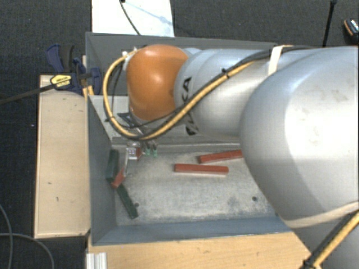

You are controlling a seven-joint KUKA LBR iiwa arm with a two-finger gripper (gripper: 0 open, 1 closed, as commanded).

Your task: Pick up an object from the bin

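My gripper (133,153) shows just under the orange wrist cover, low at the bin's left side. A dark green bar (112,164) lies along the left wall, just to its left. Below that sits a short red-brown piece (118,179), and a second dark green bar (128,202) slants toward the front left corner. Nothing can be seen held in the gripper.
Two red-brown bars lie on the bin floor to the gripper's right: one flat in the middle (201,169), one slanted behind it (220,157). The thick silver arm covers the bin's right and back parts. Bare floor lies along the front wall.
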